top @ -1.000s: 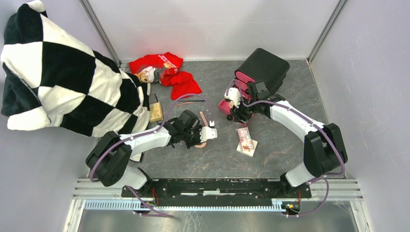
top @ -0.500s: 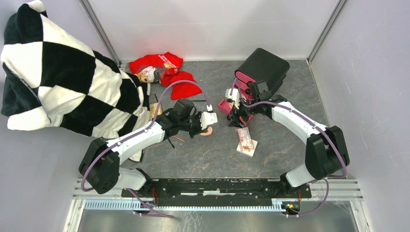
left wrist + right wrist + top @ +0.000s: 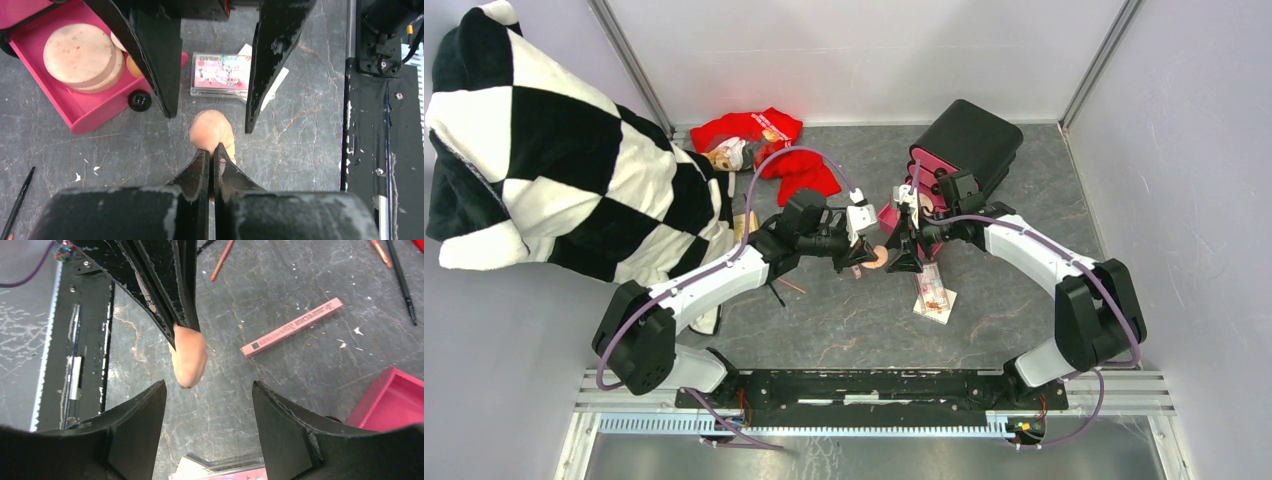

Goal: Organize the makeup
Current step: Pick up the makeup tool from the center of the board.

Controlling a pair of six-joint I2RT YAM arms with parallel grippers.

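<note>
Partly hidden, the peach puff (image 3: 212, 131) sits in the left gripper (image 3: 211, 151).

A peach puff (image 3: 212, 131) against a dark grey, marble-veined desk (image 3: 310, 125). Tan, speckled round puffs (image 3: 80, 52) in a hot-pink drawer (image 3: 95, 112). A pink-and-red patterned packet (image 3: 220, 74). A pale pink stick (image 3: 292, 326). At the desk's ten o'clock, a black-and-white checked blanket (image 3: 554, 150); at eleven, a red cloth (image 3: 799, 175).

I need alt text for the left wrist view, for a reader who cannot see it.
The left end effector, shut on a peach puff, holds it just before the open right end effector. Behind, an open pink drawer holds round puffs, and a red-patterned packet lies on the grey table.
</note>
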